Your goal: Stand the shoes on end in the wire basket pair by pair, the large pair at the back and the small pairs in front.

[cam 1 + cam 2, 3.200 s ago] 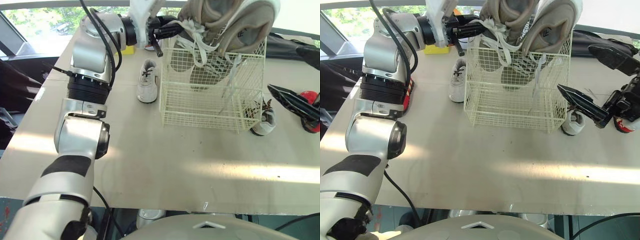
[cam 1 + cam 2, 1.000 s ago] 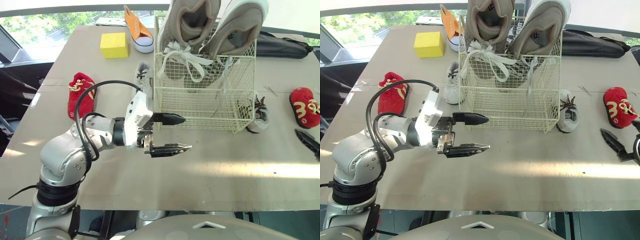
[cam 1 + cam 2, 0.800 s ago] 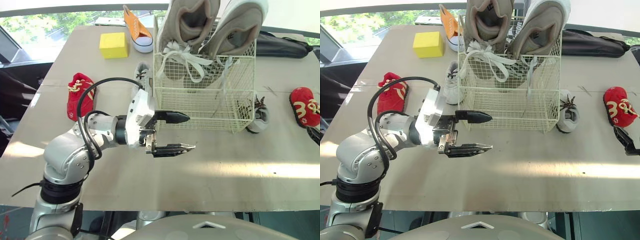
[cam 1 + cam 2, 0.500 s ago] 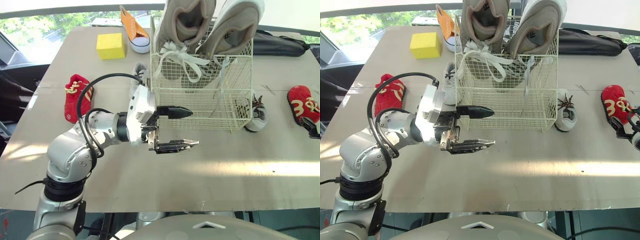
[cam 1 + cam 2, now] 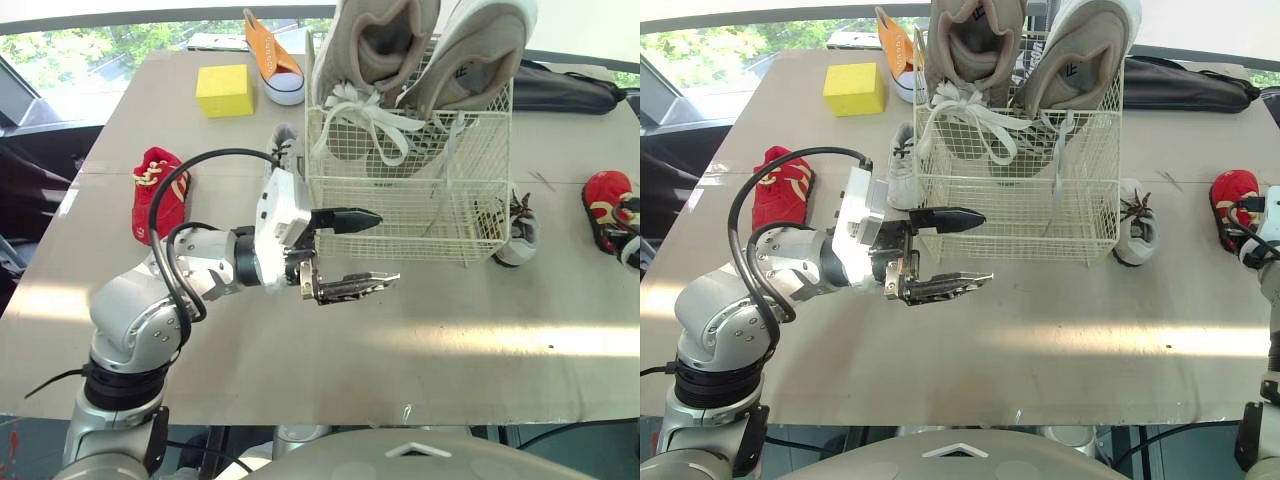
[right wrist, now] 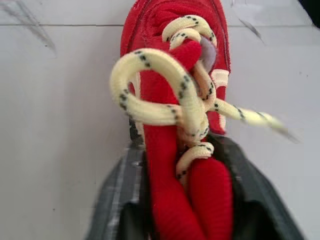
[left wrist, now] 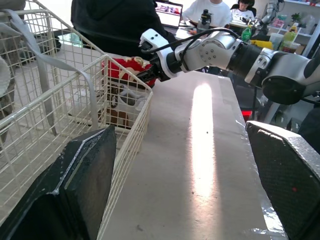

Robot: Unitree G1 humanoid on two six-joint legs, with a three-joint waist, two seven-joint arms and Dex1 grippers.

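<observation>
A cream wire basket (image 5: 410, 195) stands mid-table with the large grey pair (image 5: 375, 60) upright at its back. My left gripper (image 5: 388, 247) hovers open just in front of the basket, nothing between its fingers. At the table's right edge lies a small red shoe (image 5: 1230, 195), and my right gripper (image 6: 182, 145) is shut on it, fingers (image 6: 117, 200) pressed to both sides below the laces. Its mate, the other red shoe (image 5: 158, 190), lies at the left. A small white shoe (image 5: 283, 150) lies beside the basket's left side, another (image 5: 515, 235) at its right.
An orange shoe (image 5: 270, 70) and a yellow block (image 5: 225, 90) sit at the back left. A black bag (image 5: 560, 88) lies at the back right. People sit beyond the table's right end (image 7: 115, 20).
My right gripper has moved up from the table's near right edge onto the red shoe and shut on it. The left gripper has stayed open, shifting slightly toward the basket.
</observation>
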